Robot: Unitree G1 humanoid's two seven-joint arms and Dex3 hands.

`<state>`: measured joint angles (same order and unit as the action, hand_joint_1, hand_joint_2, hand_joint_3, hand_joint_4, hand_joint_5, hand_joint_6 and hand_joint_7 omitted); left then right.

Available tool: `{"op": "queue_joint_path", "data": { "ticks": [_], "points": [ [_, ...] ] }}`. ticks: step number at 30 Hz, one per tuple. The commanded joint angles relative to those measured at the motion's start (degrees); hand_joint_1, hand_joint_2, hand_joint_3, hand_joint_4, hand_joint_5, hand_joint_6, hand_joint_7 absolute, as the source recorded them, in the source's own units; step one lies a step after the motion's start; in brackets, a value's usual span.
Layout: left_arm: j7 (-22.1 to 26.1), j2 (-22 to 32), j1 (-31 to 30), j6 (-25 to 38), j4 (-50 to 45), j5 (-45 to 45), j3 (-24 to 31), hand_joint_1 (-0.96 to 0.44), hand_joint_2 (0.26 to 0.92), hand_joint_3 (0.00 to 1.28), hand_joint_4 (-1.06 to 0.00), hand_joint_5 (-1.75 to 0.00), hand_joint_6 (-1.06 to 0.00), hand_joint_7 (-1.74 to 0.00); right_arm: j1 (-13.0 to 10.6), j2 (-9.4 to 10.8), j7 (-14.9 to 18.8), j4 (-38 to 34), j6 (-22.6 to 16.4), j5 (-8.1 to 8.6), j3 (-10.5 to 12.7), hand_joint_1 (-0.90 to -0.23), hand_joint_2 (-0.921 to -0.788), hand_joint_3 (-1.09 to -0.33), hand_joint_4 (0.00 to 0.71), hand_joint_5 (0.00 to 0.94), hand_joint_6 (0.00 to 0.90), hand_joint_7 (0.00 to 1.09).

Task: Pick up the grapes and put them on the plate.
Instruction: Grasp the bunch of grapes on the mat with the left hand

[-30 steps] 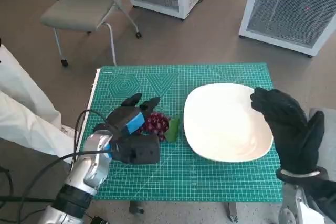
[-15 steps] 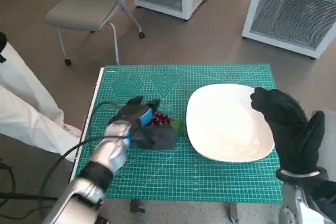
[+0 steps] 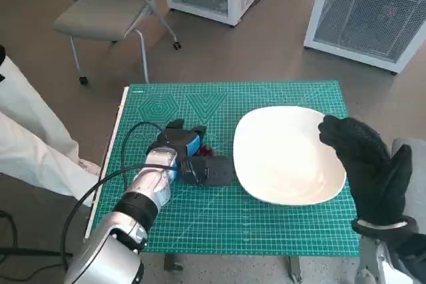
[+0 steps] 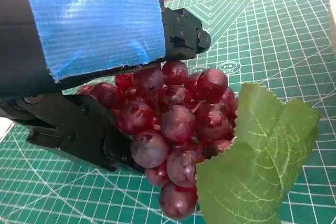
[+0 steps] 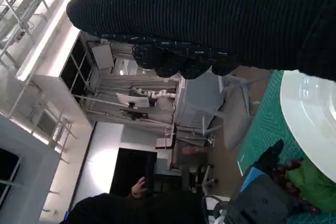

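A bunch of dark red grapes [image 4: 173,114] with a green leaf [image 4: 257,156] sits between the black fingers [image 4: 79,129] of my left hand [image 3: 183,154], which is still open around it just over the green cutting mat [image 3: 266,231]. From the head view only a sliver of the grapes [image 3: 205,151] shows beside the hand. The white plate [image 3: 286,154] lies immediately to their right and holds nothing. My gloved right hand [image 3: 366,164] hovers over the plate's right edge, holding nothing. In the right wrist view the plate [image 5: 310,108], grapes [image 5: 286,174] and left hand [image 5: 262,182] appear under the glove.
A black cable [image 3: 126,157] loops from my left forearm over the mat's left side. A person in white clothing [image 3: 26,144] stands at the left. On the floor beyond the table are a grey chair [image 3: 106,11] and two white cabinets [image 3: 373,11].
My left hand has slid right along the mat onto the grapes but not yet closed on them; they now sit closer to the plate and mostly hidden. The right hand has barely moved.
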<state>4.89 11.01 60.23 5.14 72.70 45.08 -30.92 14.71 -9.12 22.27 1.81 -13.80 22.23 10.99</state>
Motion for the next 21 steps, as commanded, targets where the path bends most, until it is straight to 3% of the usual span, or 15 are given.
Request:
{"op": "queue_joint_path", "data": {
  "ticks": [1,12,16,18,20,21],
  "points": [
    [0.9,-0.3,-1.1,-0.7,1.8,-1.0,-0.4,0.02,0.816,0.02,0.00,0.00,-0.20,0.00,-1.2,-0.5,0.0,-0.2,1.1,-0.23,0.0,-0.346,-0.921,-0.628,0.381,0.863,0.202,1.05],
    [0.4,-0.2,-1.3,-1.3,2.2,-1.7,-0.6,0.03,0.836,0.02,0.00,0.00,-0.21,-0.01,-1.1,-0.6,0.1,-0.4,1.2,-0.20,-0.1,-0.346,-0.921,-0.628,0.381,0.865,0.200,1.05],
    [-1.1,-0.1,-1.6,-2.0,2.2,-1.8,-0.4,0.03,0.846,0.02,-0.06,-0.02,-0.28,-0.03,-1.1,-0.7,0.1,-0.1,1.4,-0.11,0.0,-0.346,-0.921,-0.629,0.380,0.866,0.199,1.05],
    [-2.2,-0.1,-1.7,-2.4,2.2,-1.8,-0.4,0.09,0.865,0.05,-0.19,-0.26,-0.35,-0.06,-1.2,-0.7,0.2,-0.1,1.4,-0.06,0.0,-0.346,-0.921,-0.629,0.380,0.867,0.198,1.05],
    [-3.8,0.0,-1.9,-3.0,2.1,-1.8,-0.4,0.21,0.847,0.22,-0.32,-0.80,-0.45,-0.12,-1.3,-0.8,0.2,0.0,1.4,-0.01,0.0,-0.346,-0.921,-0.630,0.379,0.868,0.198,1.05],
    [-4.6,0.2,-2.1,-3.4,2.0,-1.7,-0.4,0.23,0.840,0.31,-0.34,-1.06,-0.47,-0.27,-1.3,-0.8,0.2,0.1,1.4,-0.01,0.0,-0.346,-0.921,-0.630,0.379,0.868,0.198,1.05]
  ]
}}
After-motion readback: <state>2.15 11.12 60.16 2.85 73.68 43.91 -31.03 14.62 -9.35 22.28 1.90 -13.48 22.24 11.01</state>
